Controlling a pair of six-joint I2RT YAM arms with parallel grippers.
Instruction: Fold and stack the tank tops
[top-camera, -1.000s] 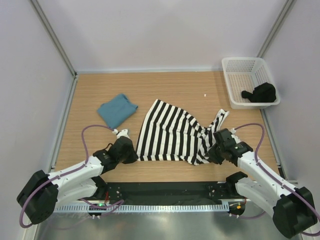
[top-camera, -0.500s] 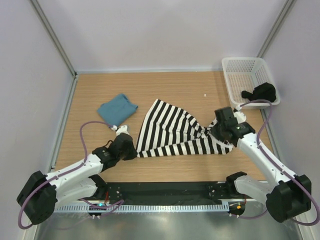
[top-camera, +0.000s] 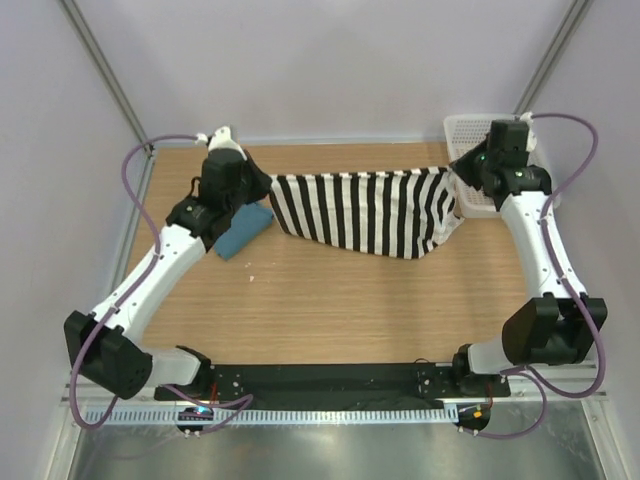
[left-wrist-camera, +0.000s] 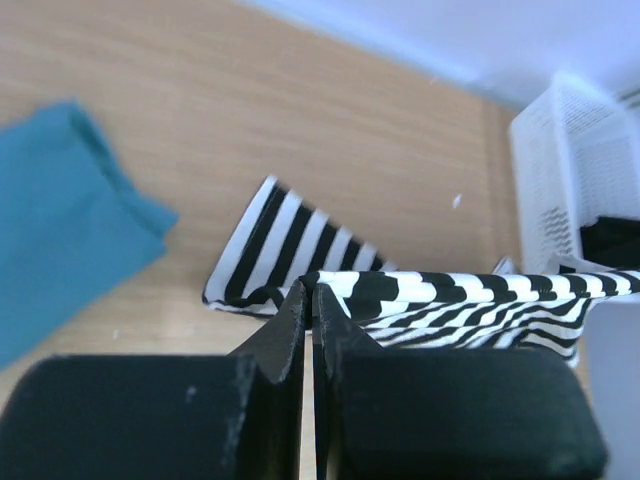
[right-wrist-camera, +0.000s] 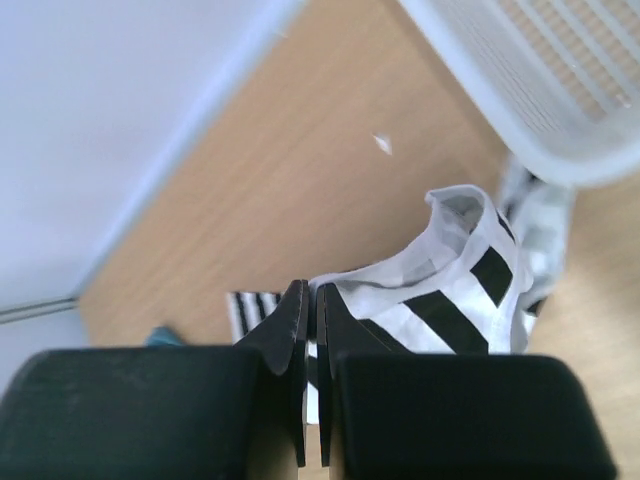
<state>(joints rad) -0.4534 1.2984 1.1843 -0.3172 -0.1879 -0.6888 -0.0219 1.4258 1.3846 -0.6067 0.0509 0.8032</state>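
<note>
Because the striped top (top-camera: 365, 210) hangs stretched between our left gripper (top-camera: 262, 186) and our right gripper (top-camera: 460, 178), its long axis runs parallel to the far edge of the worktop (top-camera: 330, 310), its lower part sagging toward the wood. Both grippers are closed tight on cloth: the left on the top's left end, the right on its right end, just in front of the basket (top-camera: 468, 128) in the far right corner. The folded blue top (top-camera: 243, 232) lies near the far left corner, just beside our left gripper, so we judge that side the nearer one for stacking.
</note>
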